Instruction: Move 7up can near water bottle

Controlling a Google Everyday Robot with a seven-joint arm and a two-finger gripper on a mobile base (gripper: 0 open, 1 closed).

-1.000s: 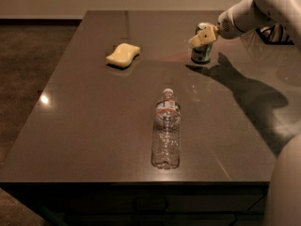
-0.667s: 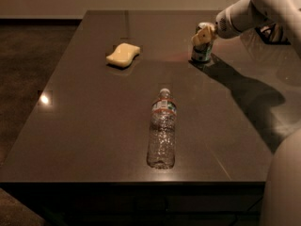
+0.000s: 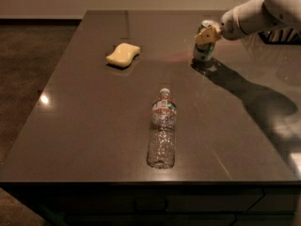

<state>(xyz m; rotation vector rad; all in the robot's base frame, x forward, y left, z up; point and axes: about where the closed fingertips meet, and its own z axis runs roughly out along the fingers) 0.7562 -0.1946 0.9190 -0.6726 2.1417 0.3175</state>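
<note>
The 7up can (image 3: 202, 50) stands upright at the far right of the dark table (image 3: 94, 126), white and green with a silver top. My gripper (image 3: 207, 35) reaches in from the right on a white arm (image 3: 249, 18) and sits against the can's upper part, covering some of it. The water bottle (image 3: 162, 128) lies on its side in the middle of the table near the front edge, its white cap pointing away from me. The can is well apart from the bottle, farther back and to the right.
A pale yellow sponge (image 3: 123, 54) lies at the far left of the table. A dark object (image 3: 282, 36) shows at the right edge behind the arm. The table's front edge runs just below the bottle.
The gripper has stayed at the can's top, shifting only slightly. The can stands in about the same spot. The bottle has rolled slightly left; the sponge has not moved.
</note>
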